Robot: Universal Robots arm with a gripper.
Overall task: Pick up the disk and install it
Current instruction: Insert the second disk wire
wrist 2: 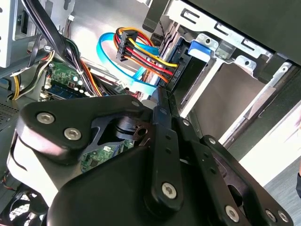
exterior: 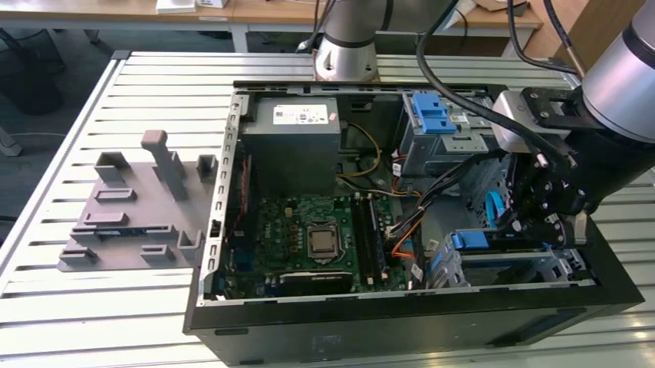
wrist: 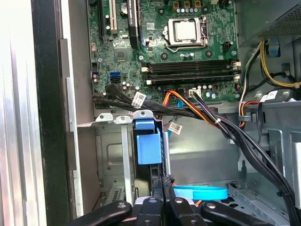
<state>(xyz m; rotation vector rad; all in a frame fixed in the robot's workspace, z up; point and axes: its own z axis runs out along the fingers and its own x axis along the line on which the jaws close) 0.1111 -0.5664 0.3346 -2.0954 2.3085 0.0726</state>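
The arm bends down into the open computer case, its gripper low at the case's front corner on the exterior view's right. The fingers are pressed together above the disk, whose blue carrier end stands in the metal drive bay. Cables crowd one side, leaving little room. The disk's body is hidden.

A pale bench of ribbed metal slats carries the scene in the exterior view, lit evenly from above. Beyond its far edge stand wooden desks on white legs, with small white items on top. Dark grey floor shows at the exterior view's left, beside the bench, where something black sits under a desk.
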